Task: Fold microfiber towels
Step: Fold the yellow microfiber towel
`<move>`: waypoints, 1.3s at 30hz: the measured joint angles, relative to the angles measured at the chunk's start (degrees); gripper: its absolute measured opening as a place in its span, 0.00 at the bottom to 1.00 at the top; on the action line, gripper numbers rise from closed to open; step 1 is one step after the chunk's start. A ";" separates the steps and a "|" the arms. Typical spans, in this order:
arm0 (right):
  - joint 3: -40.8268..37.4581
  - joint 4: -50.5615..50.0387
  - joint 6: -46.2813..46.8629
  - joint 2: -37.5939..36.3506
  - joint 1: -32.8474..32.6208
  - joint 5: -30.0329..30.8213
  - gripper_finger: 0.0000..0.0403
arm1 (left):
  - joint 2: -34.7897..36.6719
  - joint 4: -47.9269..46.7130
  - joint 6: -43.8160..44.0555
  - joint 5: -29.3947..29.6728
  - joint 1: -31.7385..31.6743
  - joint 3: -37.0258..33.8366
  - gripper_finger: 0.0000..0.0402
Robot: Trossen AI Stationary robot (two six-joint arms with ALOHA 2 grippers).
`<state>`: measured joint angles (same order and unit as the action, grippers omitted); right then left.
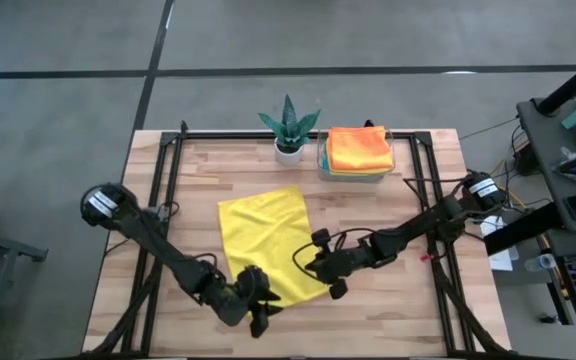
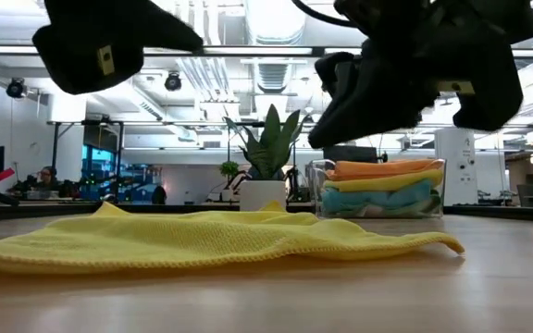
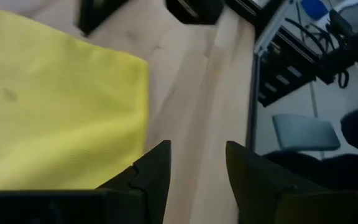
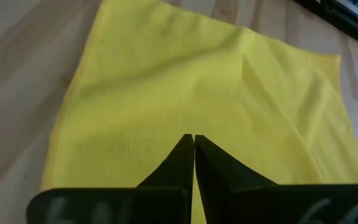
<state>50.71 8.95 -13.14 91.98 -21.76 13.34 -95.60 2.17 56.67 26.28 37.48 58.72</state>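
A yellow towel lies spread over the middle of the bench. Both grippers crowd its near edge: the left gripper at the near corner, fingers apart, the right gripper above the cloth's right side (fingers pressed together). Along the far edge a potted plant and a clear tray of towels stand side by side. Bare wood runs along the left and right edges.

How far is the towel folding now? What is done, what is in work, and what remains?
Done: some towels, orange on top, lie stacked in the clear tray. In hand: one yellow towel lies spread flat, unfolded, on the table; the left tool is open over bare wood by its near corner, and the right tool is shut above its right edge. Neither holds it. Left: folding this towel.
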 joint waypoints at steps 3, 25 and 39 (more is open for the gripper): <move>-0.71 -0.07 -1.54 0.00 0.02 0.02 0.02 | -1.85 -0.16 0.00 -1.55 0.08 2.30 0.34; -1.65 2.03 -6.16 0.00 1.09 0.02 0.02 | -12.61 -34.29 11.84 -17.16 0.03 22.93 0.26; -3.55 2.12 -7.06 0.00 1.27 -3.82 0.02 | -14.18 -40.40 10.47 -18.55 1.73 23.98 0.27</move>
<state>47.16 11.07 -20.20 91.98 -20.49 9.52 -109.78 -38.24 67.14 7.74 39.22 82.70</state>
